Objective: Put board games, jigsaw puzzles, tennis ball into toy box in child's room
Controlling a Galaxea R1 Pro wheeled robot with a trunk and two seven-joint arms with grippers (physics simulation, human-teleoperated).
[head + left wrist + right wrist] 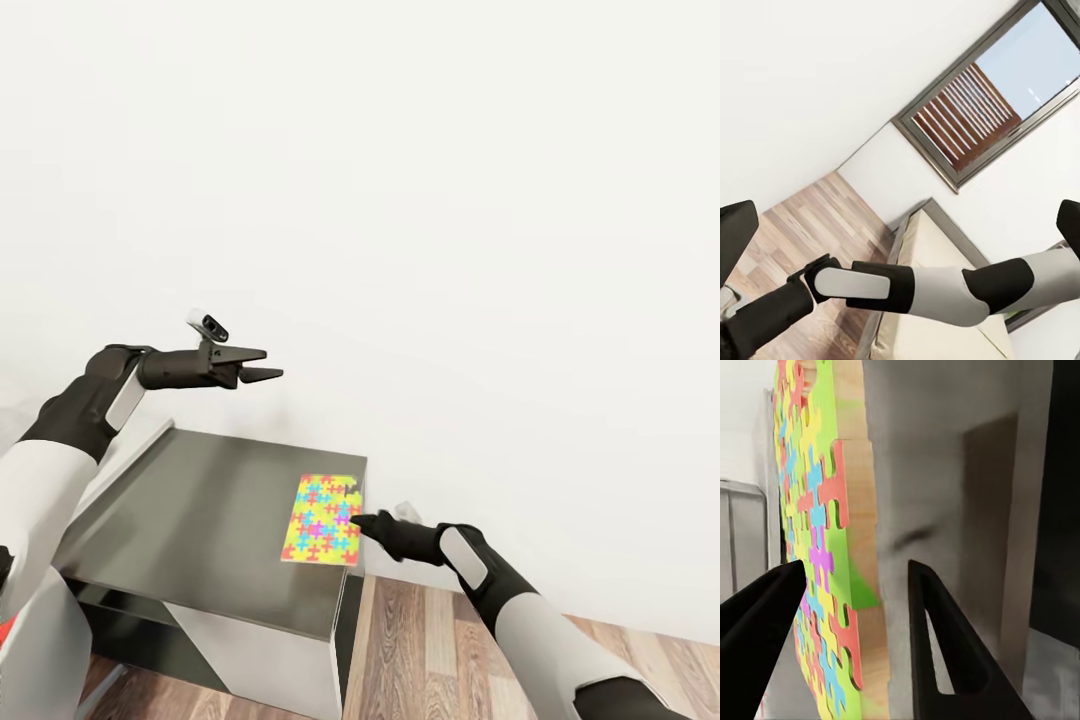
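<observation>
One jigsaw puzzle (pixel 322 517), a thin rectangular board of small multicoloured pieces, lies flat at the right edge of a low dark grey desk (pixel 200 520). My right gripper (pixel 356 520) is open at that edge. In the right wrist view the puzzle (pixel 814 532) stands between the two black fingers (pixel 757 619), whose midpoint (pixel 855 585) falls at its wood-coloured rim, one finger on the printed face and the other on the desk-edge side. My left gripper (pixel 268 365) hangs open and empty in the air above the desk's far left corner.
A plain white wall stands close behind the desk. Wood-plank floor (pixel 430 640) lies to the right of the desk. The left wrist view looks past my right forearm (pixel 892 289) at the bed's beige mattress (pixel 941 240) and a dark-framed window (pixel 975 105).
</observation>
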